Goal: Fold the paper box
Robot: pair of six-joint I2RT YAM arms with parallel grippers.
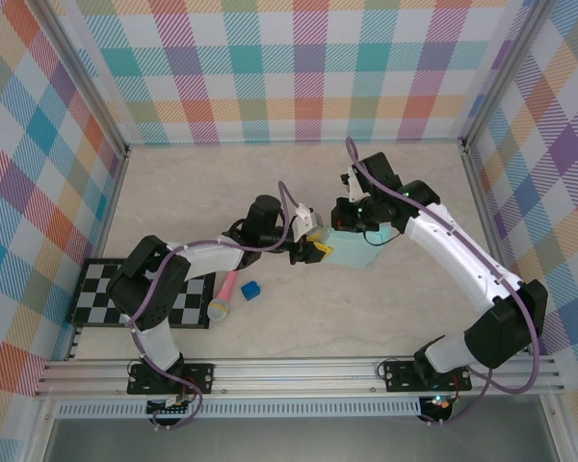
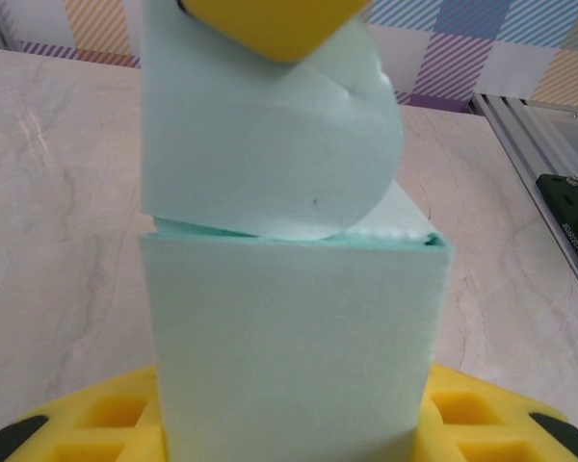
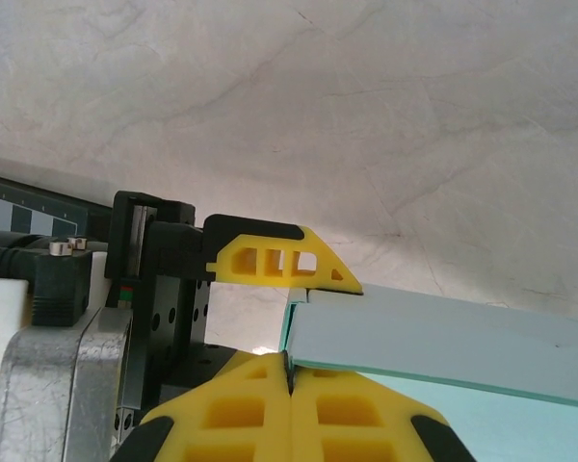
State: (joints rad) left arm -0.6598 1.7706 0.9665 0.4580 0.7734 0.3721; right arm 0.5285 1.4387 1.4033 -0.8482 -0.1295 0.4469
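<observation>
Left wrist view: my left gripper (image 2: 284, 231) pinches the paper box (image 2: 289, 337). My right gripper's yellow tip is by a rounded flap (image 2: 270, 144) bowed over the box top, and the left gripper's fingers sit on either side of the box body. The box is pale mint card, partly formed. One flat wall faces the camera, and the flap is curved, not creased flat.

Right wrist view: my right gripper (image 3: 289, 399) has its yellow pads pressed together, tips right at a corner of the box. I cannot tell if any card is nipped between them. A long side panel of the box runs off to the right from that corner. The left gripper's finger lies on the box's upper edge just past the same corner.

Top external view: the box is in the air above the marble-look table (image 1: 222, 183), held between both grippers, left gripper at its left edge, right gripper at its far edge. Left of the box and apart from it is a small dark blue cube (image 1: 250, 290). Just beyond the cube lies a pink-handled toy microphone (image 1: 223, 296). Farther left of the box is a checkerboard (image 1: 106, 289). Plaid walls (image 1: 299, 67) stand behind the box.
</observation>
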